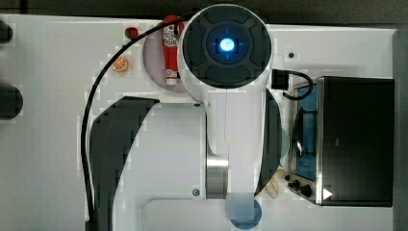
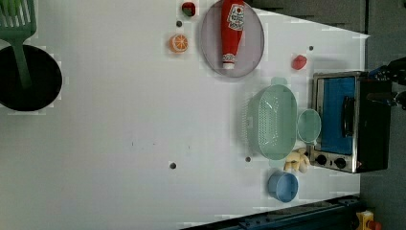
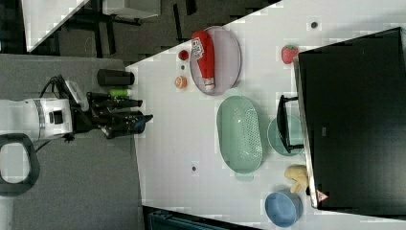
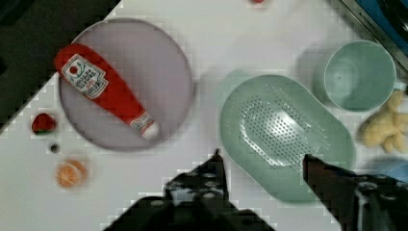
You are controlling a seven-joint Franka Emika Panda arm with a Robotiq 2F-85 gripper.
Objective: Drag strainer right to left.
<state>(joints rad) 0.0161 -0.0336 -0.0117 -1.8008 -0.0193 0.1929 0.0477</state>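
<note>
One strainer [image 2: 273, 120] beside green bowl [image 2: 309, 125], bare table [image 2: 119, 143] opposite, gripper [image 4: 262, 161] wide, empty.

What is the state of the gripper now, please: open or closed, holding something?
Gripper: open, holding nothing, above the strainer.

strainer [image 2: 274, 121] hemmed by green bowl [image 2: 309, 125], plate [image 2: 232, 40], open tabletop [image 2: 119, 143] opposite

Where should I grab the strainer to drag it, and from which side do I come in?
Take the strainer by its long rim, coming straight down from above: it sits upright and open, and the thin wall suits the open gripper, one finger inside, one outside. Probably use the long side away from the green bowl.
</note>
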